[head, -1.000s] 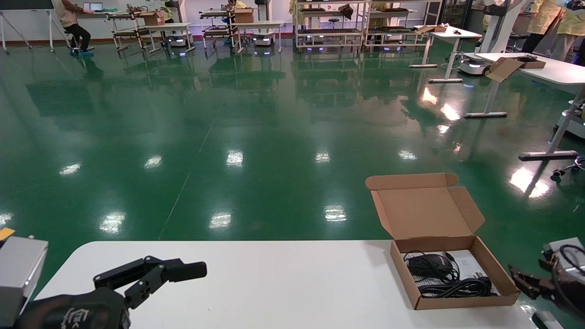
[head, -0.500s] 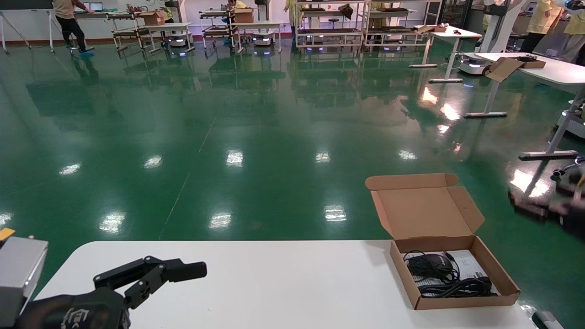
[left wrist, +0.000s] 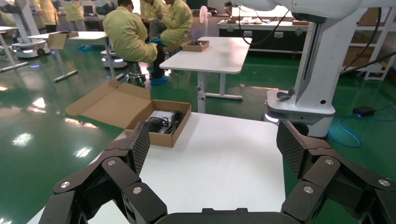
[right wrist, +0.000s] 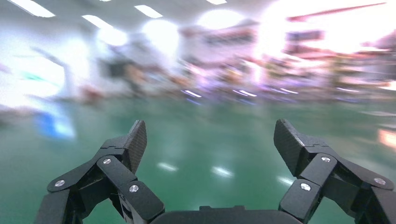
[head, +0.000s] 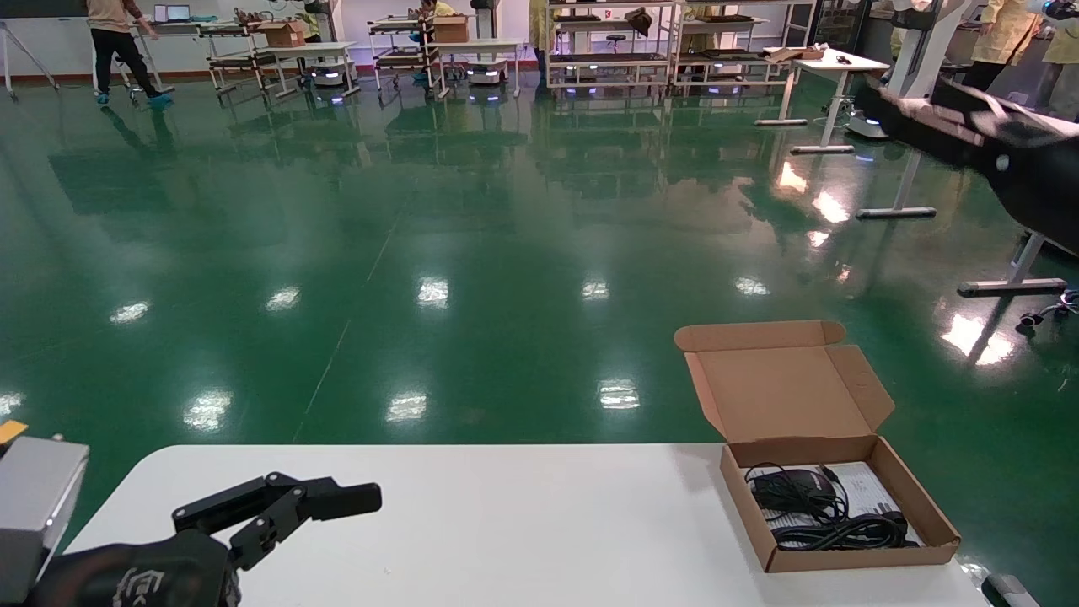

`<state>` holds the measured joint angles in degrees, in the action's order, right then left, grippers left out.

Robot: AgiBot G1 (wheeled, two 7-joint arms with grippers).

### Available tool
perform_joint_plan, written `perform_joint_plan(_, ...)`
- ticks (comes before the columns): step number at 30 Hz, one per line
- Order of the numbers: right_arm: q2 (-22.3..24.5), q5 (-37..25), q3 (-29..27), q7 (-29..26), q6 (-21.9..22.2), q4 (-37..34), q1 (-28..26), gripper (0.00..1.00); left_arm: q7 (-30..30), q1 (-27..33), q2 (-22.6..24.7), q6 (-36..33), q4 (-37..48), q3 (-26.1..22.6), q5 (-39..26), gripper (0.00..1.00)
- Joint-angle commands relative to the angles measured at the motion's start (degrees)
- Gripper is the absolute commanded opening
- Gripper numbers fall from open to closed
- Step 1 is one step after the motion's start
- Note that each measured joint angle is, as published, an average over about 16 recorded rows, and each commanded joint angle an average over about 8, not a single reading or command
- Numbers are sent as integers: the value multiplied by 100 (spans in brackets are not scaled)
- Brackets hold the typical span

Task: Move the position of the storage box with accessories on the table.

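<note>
Sitting at the right far corner of the table [head: 523,523], the storage box [head: 843,514] lies with its hinged lid folded back and standing up over the table's far edge. Its tray is open to view: a black mouse [head: 792,487] with coiled black cables [head: 843,531] rests on a white printed sheet [head: 868,485] that covers the floor of the tray. The tabletop is white and smooth with rounded corners. Beyond it spreads a glossy green floor [head: 421,236] mirroring the ceiling lamps, with metal racks [head: 624,42], white desks [head: 995,126] and a walking person [head: 114,42] along the far wall.

At the table's near left corner hovers the left gripper [head: 320,502], well apart from the box; its wrist view shows the fingers spread wide with nothing between them. High at the right, above the floor and far from the box, the right gripper [right wrist: 210,144] is likewise wide open and empty in its wrist view.
</note>
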<state>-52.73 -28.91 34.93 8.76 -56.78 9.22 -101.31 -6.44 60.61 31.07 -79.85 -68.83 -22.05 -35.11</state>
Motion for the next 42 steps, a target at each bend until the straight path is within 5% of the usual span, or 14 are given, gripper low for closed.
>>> perform_joint_plan(1,27,139,-70,-311,-565,125,-70,100,0,0,0,0,0,0,0,100)
perform_joint_plan(5,62,251,-138,-496,-973,207,-108,100,0,-1,-1,1,1,1,1,100)
perform_joint_plan(13,92,159,-146,-420,-779,300,56,100,0,0,0,1,1,1,1,100)
perform_joint_plan(42,905,-539,-993,-1164,-1817,3269,1946,100,0,-1,0,1,1,2,1,100)
